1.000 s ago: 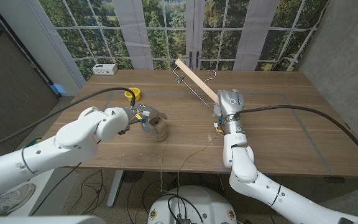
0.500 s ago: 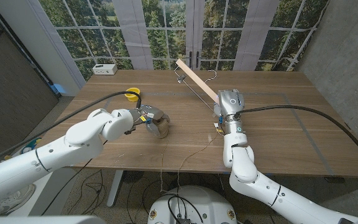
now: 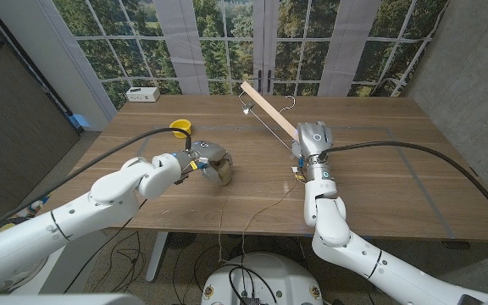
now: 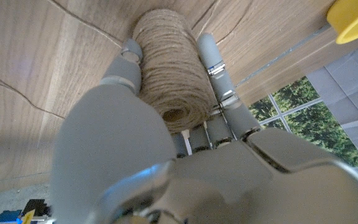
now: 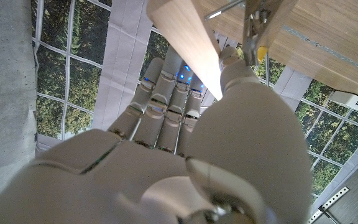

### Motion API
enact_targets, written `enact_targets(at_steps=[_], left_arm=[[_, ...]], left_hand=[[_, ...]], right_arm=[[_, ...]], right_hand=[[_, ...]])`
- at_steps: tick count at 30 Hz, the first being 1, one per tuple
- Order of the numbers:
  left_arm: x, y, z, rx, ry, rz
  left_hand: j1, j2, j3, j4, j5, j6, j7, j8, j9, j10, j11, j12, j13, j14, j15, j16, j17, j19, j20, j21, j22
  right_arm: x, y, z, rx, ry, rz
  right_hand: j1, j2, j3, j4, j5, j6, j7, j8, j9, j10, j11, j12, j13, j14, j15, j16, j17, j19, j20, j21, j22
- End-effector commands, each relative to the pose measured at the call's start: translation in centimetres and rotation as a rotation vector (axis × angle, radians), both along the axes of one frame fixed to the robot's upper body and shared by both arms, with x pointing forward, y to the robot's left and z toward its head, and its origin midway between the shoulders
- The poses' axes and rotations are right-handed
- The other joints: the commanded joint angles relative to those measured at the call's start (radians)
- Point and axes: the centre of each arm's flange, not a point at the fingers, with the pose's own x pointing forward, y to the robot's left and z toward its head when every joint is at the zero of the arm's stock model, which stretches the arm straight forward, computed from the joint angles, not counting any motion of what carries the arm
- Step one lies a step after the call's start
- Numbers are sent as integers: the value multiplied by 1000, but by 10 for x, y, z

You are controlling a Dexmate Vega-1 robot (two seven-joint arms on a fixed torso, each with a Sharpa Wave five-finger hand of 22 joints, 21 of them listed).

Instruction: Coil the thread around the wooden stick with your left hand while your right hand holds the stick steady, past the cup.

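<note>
thread spool [image 4: 173, 68]: tan jute | wooden stick [image 3: 268, 110]: pale wood | cup [image 3: 180, 128]: yellow | table [image 3: 379, 169]: brown woodgrain | hands: grey

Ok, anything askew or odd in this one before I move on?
Two things. A metal clip and wire hook sit by the wooden stick near the right hand. Loose thread trails off the table's near edge while the left hand holds the spool.

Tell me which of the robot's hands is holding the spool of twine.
The left hand: it grips the twine spool, while the right hand holds the wooden stick.
</note>
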Motion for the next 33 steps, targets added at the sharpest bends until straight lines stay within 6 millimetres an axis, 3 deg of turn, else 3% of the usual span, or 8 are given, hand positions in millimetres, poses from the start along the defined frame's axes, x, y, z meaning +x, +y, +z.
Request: enact_targets(at_steps=[1,11,21,33], left_arm=[[-16,19,16,-247,-199,-155],[-18,41,23,-557,-196,-296],[-17,55,21,-773,-291,-369],[-5,78,23,-1040,-283,-428]], left_hand=[[140,105,52,45,6,244,84,0,0,272,-178,127,100,464,-276,106,122,43,-125,44,2],[169,91,43,41,10,255,118,-9,0,296,-138,116,94,488,-274,125,157,42,-128,85,6],[184,83,38,43,11,275,121,-11,0,326,-130,107,77,489,-275,126,172,38,-127,110,6],[193,78,32,46,13,276,123,-20,1,335,-135,94,62,492,-274,125,184,34,-127,133,5]], right_arm=[[6,2,1,0,4,10],[8,2,1,-4,-2,16],[8,2,1,-11,-14,26],[5,-1,0,5,-53,16]], right_hand=[[130,135,9,7,8,92,-83,5,114,68,-60,9,152,84,-142,-2,5,-4,-109,8,3],[131,134,8,7,8,92,-81,4,114,68,-60,7,153,86,-142,-11,14,-8,-110,14,3],[130,134,8,7,8,94,-83,5,116,68,-60,7,154,88,-142,-18,22,-11,-112,19,2],[131,133,7,7,8,93,-86,6,119,67,-63,6,156,88,-142,-26,30,-14,-115,24,2]])
